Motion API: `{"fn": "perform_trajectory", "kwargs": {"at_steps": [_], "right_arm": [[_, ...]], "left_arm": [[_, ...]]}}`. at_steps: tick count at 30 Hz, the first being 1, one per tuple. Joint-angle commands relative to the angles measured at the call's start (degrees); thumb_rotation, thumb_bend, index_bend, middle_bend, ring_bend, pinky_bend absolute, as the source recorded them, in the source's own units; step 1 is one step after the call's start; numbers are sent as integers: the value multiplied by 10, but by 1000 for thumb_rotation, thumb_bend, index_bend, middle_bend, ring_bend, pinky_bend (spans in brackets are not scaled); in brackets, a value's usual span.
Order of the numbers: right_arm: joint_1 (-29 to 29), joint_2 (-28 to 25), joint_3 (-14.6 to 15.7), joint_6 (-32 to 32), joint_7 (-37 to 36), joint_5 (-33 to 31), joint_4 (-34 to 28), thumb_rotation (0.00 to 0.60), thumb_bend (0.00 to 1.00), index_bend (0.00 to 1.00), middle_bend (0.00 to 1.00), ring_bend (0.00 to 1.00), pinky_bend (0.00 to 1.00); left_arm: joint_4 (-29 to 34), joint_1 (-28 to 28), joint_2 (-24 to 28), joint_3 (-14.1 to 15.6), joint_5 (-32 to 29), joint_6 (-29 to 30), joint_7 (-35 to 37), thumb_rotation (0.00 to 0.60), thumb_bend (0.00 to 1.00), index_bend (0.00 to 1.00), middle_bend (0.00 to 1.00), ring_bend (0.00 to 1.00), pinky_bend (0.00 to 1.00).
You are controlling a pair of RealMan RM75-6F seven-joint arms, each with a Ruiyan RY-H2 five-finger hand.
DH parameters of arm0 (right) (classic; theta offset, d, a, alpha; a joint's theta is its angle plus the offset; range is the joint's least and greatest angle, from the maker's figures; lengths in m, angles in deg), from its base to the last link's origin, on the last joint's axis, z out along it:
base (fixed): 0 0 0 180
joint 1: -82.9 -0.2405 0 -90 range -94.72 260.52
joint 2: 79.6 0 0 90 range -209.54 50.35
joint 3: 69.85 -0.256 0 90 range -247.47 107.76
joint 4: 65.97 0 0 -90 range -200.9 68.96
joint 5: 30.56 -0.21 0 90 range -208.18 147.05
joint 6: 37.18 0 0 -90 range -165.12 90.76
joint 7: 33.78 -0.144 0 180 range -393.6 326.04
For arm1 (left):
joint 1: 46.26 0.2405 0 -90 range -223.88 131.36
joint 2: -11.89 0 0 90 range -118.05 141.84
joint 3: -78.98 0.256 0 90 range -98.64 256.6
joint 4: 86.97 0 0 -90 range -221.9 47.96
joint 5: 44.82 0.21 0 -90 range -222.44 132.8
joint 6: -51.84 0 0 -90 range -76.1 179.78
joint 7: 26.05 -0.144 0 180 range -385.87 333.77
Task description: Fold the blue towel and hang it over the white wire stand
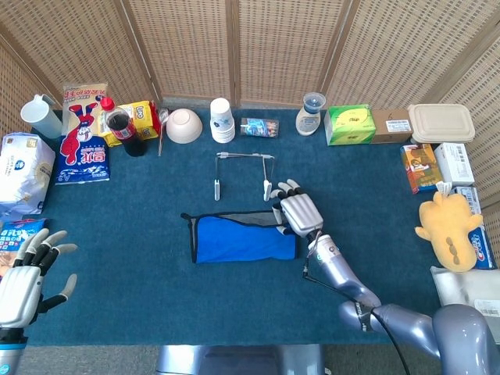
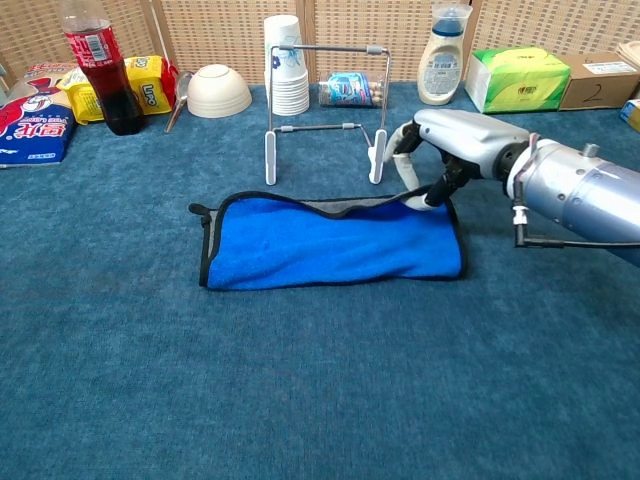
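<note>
Right hand at the far right corner of the folded blue towel.

We see the blue towel [image 2: 330,245] lying flat and folded on the dark blue table cover [image 2: 300,400], just in front of the white wire stand [image 2: 325,100], which is upright and bare. The right hand [image 2: 440,150] is over the towel's far right corner, fingers curled down, with the fingertips [image 2: 412,198] at the raised far edge; we cannot tell whether the cloth is pinched or only touched. In the head view, the right hand [image 1: 297,212] covers that same corner, beside the stand's right foot. The left hand [image 1: 27,277] is at the table's near left edge, fingers spread apart, holding nothing, well apart from the towel. Behind the stand we note 1 stack of paper cups [image 2: 285,65], 1 cola bottle [image 2: 97,65] and 1 white bowl [image 2: 220,90].
</note>
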State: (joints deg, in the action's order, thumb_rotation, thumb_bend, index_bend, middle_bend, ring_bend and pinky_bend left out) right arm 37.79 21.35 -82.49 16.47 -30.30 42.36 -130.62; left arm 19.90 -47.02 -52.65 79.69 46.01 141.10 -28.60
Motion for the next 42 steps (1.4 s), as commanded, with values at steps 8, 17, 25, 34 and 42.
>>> {"fn": "perform_trajectory", "kwargs": {"at_steps": [8,17,25,34,42], "right_arm": [[-20,17,-12,-22,2,-8,26,600,331,704,288,135,0],[-30,22,-22,-44,2,-29,54,600,333,650,283,135,0],[-23,12,-26,-47,12,-48,57,600,331,604,272,128,0],[-6,-7,-11,-40,15,-45,18,600,331,352,203,94,0],[3,-35,2,-43,40,-49,-39,600,332,260,161,65,0]], "left_arm": [[-1,3,3,0,-1,4,2,600,315,280,172,0,0],[-2,6,4,1,-2,6,5,600,316,280,171,0,0],[0,8,5,2,3,8,4,600,314,280,170,0,0],[4,6,4,2,9,6,-1,600,315,281,170,0,0],[5,2,4,2,9,-1,-5,600,314,280,170,0,0]]}}
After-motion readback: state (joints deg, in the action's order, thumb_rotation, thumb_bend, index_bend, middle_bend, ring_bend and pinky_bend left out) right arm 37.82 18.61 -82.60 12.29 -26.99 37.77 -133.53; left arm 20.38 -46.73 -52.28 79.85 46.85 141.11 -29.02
